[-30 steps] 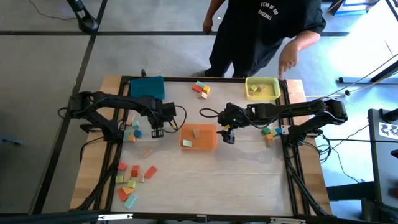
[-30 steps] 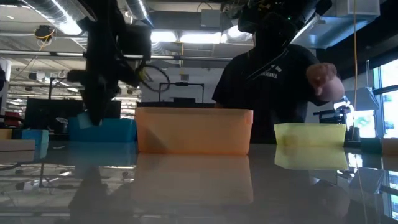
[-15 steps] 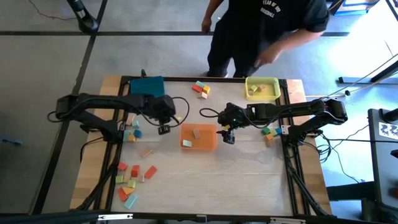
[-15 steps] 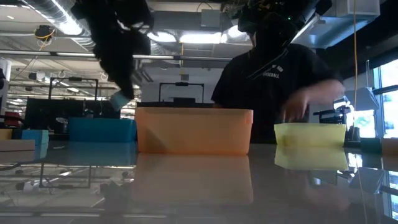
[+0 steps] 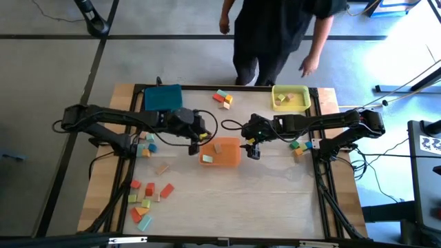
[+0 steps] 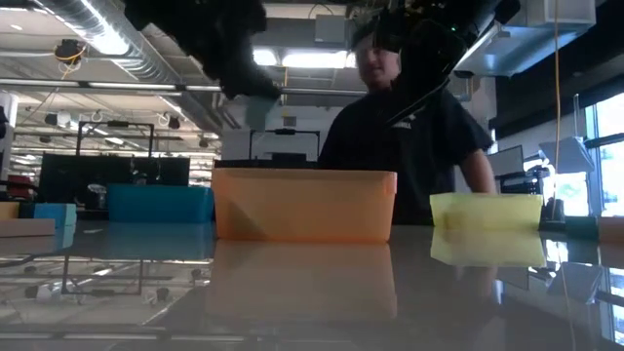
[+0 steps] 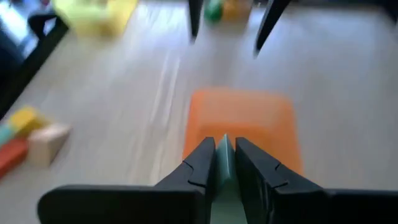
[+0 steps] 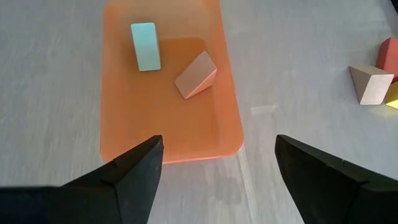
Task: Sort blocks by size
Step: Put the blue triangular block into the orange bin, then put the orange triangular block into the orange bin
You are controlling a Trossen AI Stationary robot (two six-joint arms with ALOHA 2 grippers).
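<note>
L pincer [image 7: 225, 163] pinching a light green block [image 7: 224, 160], hovering at the left edge of the orange tray [image 5: 222, 160]. R pincer [image 8: 216, 171] spread wide at the tray's right edge. Tray holds a light blue block [image 8: 145, 46] & tan wedge [image 8: 196, 74]. More blocks [image 5: 147, 198] near-left on counter [image 5: 269, 200].
</note>
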